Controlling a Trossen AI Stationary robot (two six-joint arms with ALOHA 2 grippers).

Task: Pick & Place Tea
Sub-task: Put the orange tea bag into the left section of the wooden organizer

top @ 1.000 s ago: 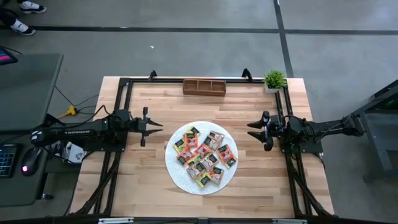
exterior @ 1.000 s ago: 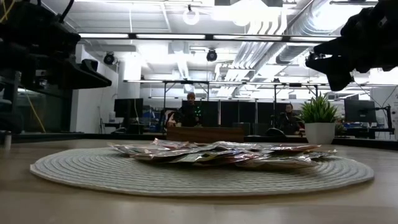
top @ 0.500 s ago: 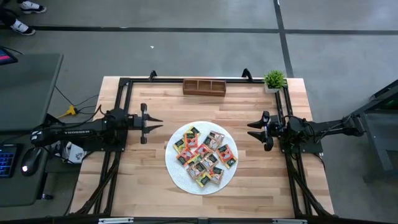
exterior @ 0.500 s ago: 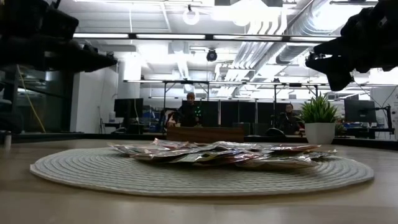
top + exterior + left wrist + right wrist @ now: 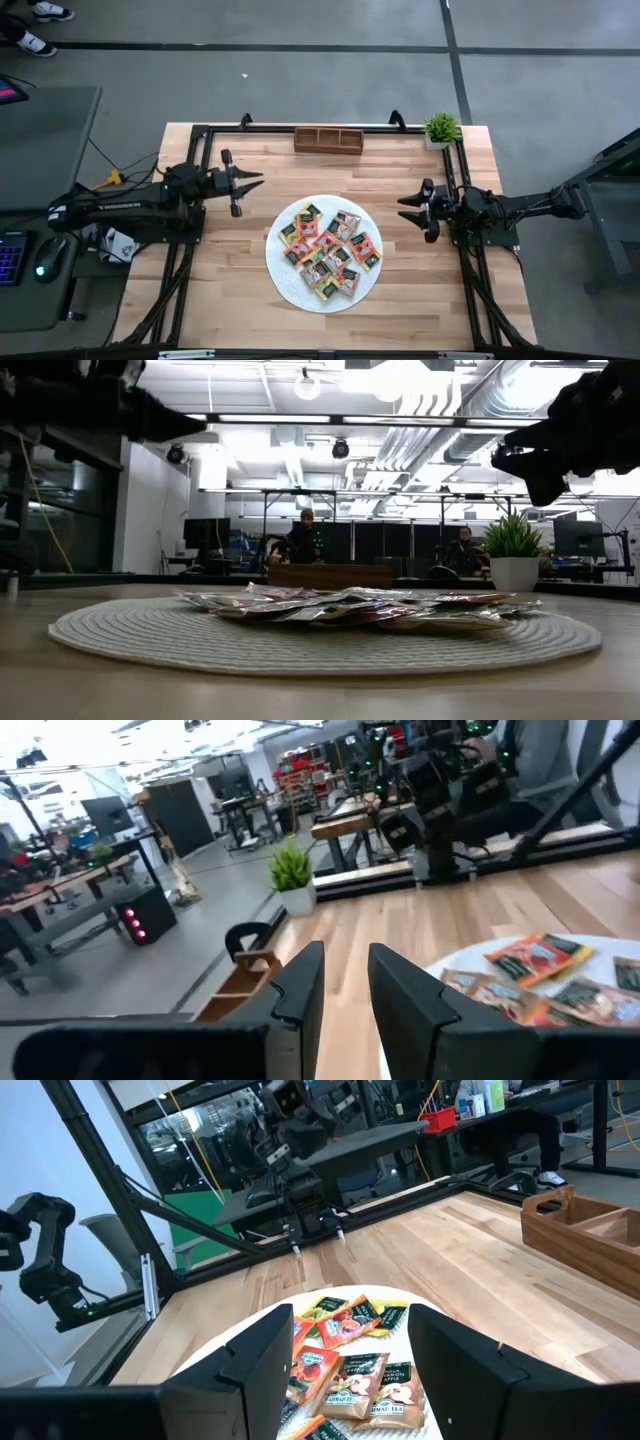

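Looking at the counter point(image 5: 400, 290), the tea point(image 5: 330, 250) lies heaped on the round white mat point(image 5: 285, 280), between the two arms. The left hand point(image 5: 255, 180) hangs over bare wood, fingers narrowly parted and empty; the pile is ahead of it and off to one side. The right hand point(image 5: 405, 210), half open and empty, looks a little nearer and points almost straight at the packets.

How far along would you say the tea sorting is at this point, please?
Nothing looks placed yet: the tea packets all lie piled on the white mat, and the wooden tray looks empty. Nothing is in hand; the left gripper and the open right gripper hover empty beside the mat. Every packet is left.
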